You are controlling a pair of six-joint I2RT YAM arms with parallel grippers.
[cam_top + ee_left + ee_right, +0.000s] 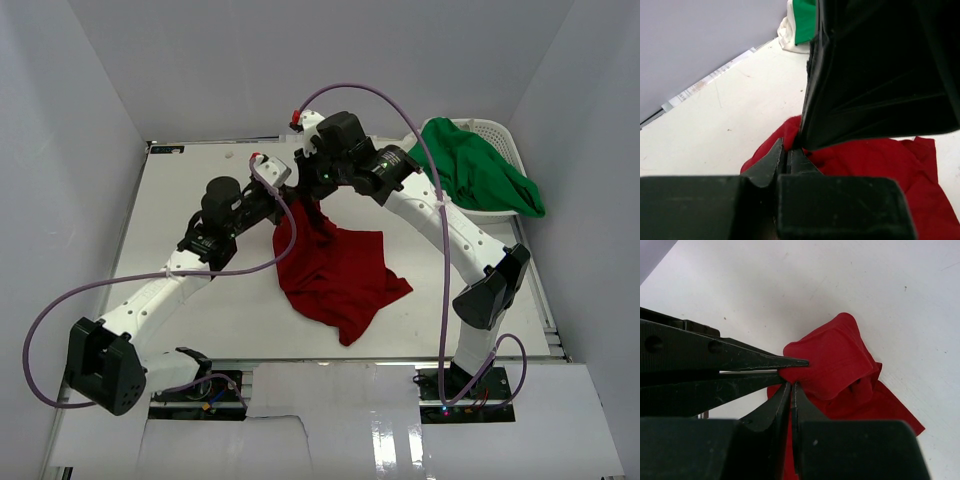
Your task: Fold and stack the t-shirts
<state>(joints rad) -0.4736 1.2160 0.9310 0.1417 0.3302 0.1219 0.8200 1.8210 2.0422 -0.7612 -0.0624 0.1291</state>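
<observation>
Deep red cotton t-shirt (340, 275) bunched at centre of the white desk (250, 320), both end effectors pinching its upper end.

The shirt's long axis runs from the pinch point at upper centre of the top view down to the lower right. All slack cloth lies below and right of the fingers, and neither arm is nearer. The right end effector (791, 386) has its fingers together, clamped on a puffed red fold. The left end effector (794, 368) comes in from frame left, its tips nipped on the same fold and almost touching the right's. The grips probably need to spread apart sideways to open the shirt. The cloth is soft, matte and creased, with a straight edge showing at lower right. The bright green t-shirt (480, 175) is heaped in the white slotted plastic basket (500, 130) at upper right, well apart.
</observation>
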